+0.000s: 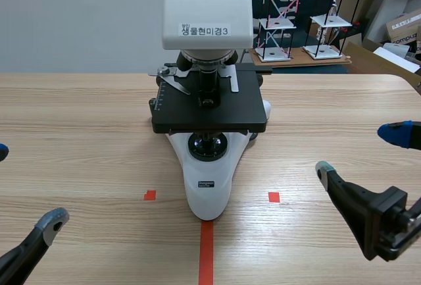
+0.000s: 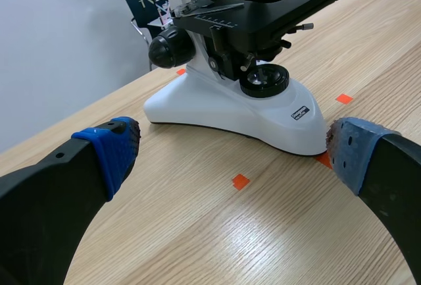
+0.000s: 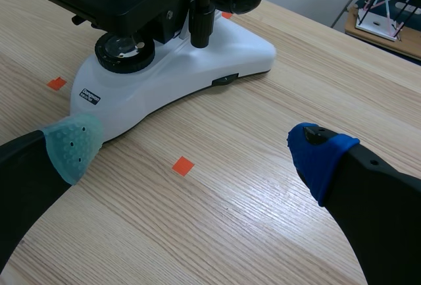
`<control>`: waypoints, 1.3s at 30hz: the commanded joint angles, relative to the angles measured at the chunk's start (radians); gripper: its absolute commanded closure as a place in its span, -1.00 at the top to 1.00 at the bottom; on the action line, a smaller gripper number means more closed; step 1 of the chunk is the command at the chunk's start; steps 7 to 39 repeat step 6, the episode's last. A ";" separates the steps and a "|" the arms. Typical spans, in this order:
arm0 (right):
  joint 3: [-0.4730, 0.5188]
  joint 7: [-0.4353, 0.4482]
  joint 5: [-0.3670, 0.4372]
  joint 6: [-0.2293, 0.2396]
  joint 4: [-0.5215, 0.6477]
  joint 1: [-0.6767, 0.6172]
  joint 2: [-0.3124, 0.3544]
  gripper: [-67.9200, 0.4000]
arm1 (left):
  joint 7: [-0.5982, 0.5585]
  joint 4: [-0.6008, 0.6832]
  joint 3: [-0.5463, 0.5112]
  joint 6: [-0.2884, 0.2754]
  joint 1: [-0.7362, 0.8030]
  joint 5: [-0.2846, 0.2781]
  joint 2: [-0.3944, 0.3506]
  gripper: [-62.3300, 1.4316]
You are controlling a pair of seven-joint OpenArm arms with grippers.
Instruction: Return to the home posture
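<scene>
Apparently nearly home: left gripper and right gripper sat spread, empty, clear of the microscope.

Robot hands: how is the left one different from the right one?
The left hand has a blue pad and a greyish one; the right hand has a blue pad and a pale green one. The left hand sits left of the microscope, the right hand right of it. In the scene view the right hand lies farther up the table than the left hand. Both are open and empty.
</scene>
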 commanded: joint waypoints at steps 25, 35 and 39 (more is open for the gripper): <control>0.008 0.014 0.008 -0.004 0.007 0.011 0.005 0.82 | -0.018 0.004 -0.006 -0.001 -0.001 -0.013 -0.003 0.91; 0.008 0.014 0.008 -0.004 0.007 0.011 0.005 0.82 | -0.018 0.004 -0.006 -0.001 -0.001 -0.013 -0.003 0.91; 0.008 0.014 0.008 -0.004 0.007 0.011 0.005 0.82 | -0.018 0.004 -0.006 -0.001 -0.001 -0.013 -0.003 0.91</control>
